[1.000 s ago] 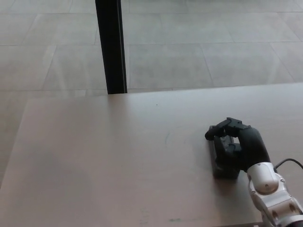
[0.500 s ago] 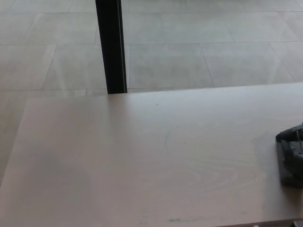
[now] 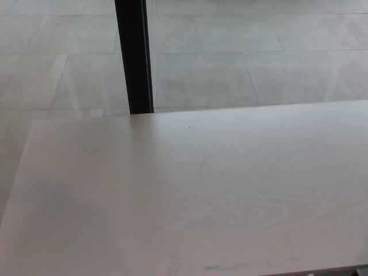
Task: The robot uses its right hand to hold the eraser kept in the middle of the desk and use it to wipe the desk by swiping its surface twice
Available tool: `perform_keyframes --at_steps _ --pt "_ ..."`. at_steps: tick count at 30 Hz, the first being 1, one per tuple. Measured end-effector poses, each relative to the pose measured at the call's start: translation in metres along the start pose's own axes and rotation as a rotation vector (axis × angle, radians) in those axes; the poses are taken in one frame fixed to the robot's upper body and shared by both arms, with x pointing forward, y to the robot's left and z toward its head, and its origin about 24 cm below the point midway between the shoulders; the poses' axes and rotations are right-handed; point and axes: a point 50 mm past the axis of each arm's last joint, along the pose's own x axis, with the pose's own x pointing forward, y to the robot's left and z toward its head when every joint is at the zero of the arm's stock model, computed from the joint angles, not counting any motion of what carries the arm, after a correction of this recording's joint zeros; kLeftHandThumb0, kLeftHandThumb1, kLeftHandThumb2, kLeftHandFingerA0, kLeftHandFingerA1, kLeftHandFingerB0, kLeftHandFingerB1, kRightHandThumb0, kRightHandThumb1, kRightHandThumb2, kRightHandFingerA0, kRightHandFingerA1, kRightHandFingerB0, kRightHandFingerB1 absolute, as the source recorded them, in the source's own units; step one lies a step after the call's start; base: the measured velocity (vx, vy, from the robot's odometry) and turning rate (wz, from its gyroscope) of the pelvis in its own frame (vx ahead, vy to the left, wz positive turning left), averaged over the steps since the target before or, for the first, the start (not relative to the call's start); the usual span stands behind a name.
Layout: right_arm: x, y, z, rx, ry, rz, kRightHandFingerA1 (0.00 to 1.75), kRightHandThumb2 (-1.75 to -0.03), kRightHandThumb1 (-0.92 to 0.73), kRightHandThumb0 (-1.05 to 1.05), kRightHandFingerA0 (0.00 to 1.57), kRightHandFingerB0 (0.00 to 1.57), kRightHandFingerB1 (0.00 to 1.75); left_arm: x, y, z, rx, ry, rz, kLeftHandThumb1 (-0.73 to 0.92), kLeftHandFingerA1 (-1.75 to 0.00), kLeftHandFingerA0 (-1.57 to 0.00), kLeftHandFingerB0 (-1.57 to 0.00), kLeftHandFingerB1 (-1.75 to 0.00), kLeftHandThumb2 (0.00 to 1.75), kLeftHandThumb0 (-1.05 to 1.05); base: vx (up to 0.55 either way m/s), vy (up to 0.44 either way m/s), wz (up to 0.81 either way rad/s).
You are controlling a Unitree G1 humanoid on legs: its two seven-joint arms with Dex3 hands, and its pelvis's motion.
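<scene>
The light wooden desk fills the lower part of the head view. Neither the eraser nor either hand shows in this view. A faint curved pen mark lies near the middle of the desk top.
A black vertical post stands behind the desk's far edge, left of centre. Grey floor tiles lie beyond the desk. A small dark speck sits near the far edge.
My right hand, shut on the dark eraser, slid rightward across the desk and has left the picture past the right edge.
</scene>
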Motion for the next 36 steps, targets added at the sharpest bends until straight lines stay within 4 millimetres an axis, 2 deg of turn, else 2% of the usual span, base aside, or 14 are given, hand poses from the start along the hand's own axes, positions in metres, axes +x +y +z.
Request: perform_keyframes --at_steps 2,3,5,6,12,13,14,15,17,18,21,22,29,36 --pt "0.0 0.002 0.001 0.002 0.001 -0.003 1.73 -0.87 -0.62 -0.35 1.0 0.78 1.11 0.0 0.0 -0.002 0.002 0.007 -0.001 0.66 -0.92 -0.48 -0.55 -0.74 0.58 -0.63 0.0 0.0 0.0" --pt "0.0 0.004 0.002 0.006 0.001 -0.002 1.75 -0.92 -0.6 -0.35 1.0 0.74 1.3 0.0 0.0 -0.003 0.003 0.011 0.0 0.66 -0.89 -0.48 -0.53 -0.72 0.59 -0.66 0.0 0.0 0.0" --pt "-0.001 0.009 0.005 0.016 -0.003 0.003 1.73 -0.94 -0.51 -0.25 1.13 0.78 1.36 0.0 0.0 -0.003 0.004 0.014 0.0 0.65 -0.9 -0.48 -0.53 -0.74 0.59 -0.63 0.0 0.0 0.0" --pt "-0.001 0.011 0.006 0.02 -0.006 0.005 1.75 -0.96 -0.53 -0.31 0.97 0.79 1.31 0.0 0.0 -0.003 0.003 0.013 0.0 0.66 -0.88 -0.48 -0.53 -0.72 0.59 -0.64 0.0 0.0 0.0" --pt "-0.012 0.046 0.029 0.082 -0.076 0.086 1.75 -0.89 -0.56 -0.3 0.98 0.77 1.34 0.001 -0.001 -0.001 -0.002 0.007 -0.004 0.66 -0.89 -0.46 -0.51 -0.72 0.59 -0.62 0.0 0.0 0.0" --pt "-0.015 0.052 0.033 0.091 -0.089 0.1 1.71 -0.86 -0.56 -0.32 0.98 0.77 1.29 0.001 -0.002 0.0 -0.003 0.006 -0.005 0.67 -0.89 -0.45 -0.5 -0.73 0.59 -0.62 0.0 0.0 0.0" --pt "-0.017 0.058 0.036 0.104 -0.096 0.113 1.69 -0.81 -0.6 -0.29 0.98 0.75 0.93 0.001 -0.002 0.0 -0.003 0.006 -0.005 0.67 -0.87 -0.45 -0.51 -0.73 0.59 -0.62 0.0 0.0 0.0" --pt "-0.021 0.066 0.041 0.128 -0.1 0.13 1.75 -0.82 -0.63 -0.26 0.94 0.69 1.27 0.001 -0.002 0.0 -0.003 0.006 -0.005 0.67 -0.88 -0.46 -0.51 -0.73 0.59 -0.62 0.0 0.0 0.0" --pt "-0.027 0.08 0.049 0.164 -0.112 0.161 1.75 -0.85 -0.59 -0.26 0.91 0.75 1.47 0.001 -0.002 0.0 -0.003 0.005 -0.008 0.67 -0.88 -0.46 -0.46 -0.72 0.6 -0.63 0.0 0.0 0.0" --pt "-0.03 0.086 0.052 0.171 -0.117 0.176 1.75 -0.89 -0.58 -0.25 0.94 0.75 1.61 0.001 -0.002 0.0 -0.004 0.005 -0.008 0.52 -0.81 -0.45 -0.47 -0.74 1.0 -0.66 0.0 0.0 0.0" --pt "-0.043 0.109 0.066 0.222 -0.133 0.233 1.75 -0.99 -0.54 -0.23 0.96 0.79 1.62 0.001 -0.004 0.003 -0.024 0.006 -0.017 0.52 -0.8 -0.44 -0.43 -0.73 1.01 -0.68 0.0 0.0 0.0" --pt "-0.046 0.114 0.069 0.232 -0.137 0.246 1.75 -1.08 -0.54 -0.21 0.96 0.75 1.63 0.001 -0.004 0.003 -0.029 0.007 -0.022 0.66 -1.04 -0.42 -0.46 -0.8 0.59 -0.72 0.0 0.0 0.0" --pt "-0.076 0.143 0.086 0.299 -0.185 0.35 1.75 -1.04 -0.64 -0.25 1.0 0.76 1.51 0.001 -0.005 0.004 -0.05 0.013 -0.049 0.67 -1.02 -0.42 -0.43 -0.8 0.59 -0.72 0.0 0.0 0.0" --pt "-0.107 0.163 0.094 0.332 -0.226 0.452 1.75 -1.16 -0.6 -0.24 0.96 0.78 1.57 0.002 -0.005 0.003 -0.06 0.018 -0.062 0.67 -1.05 -0.41 -0.45 -0.83 0.59 -0.73 0.0 0.0 0.0"
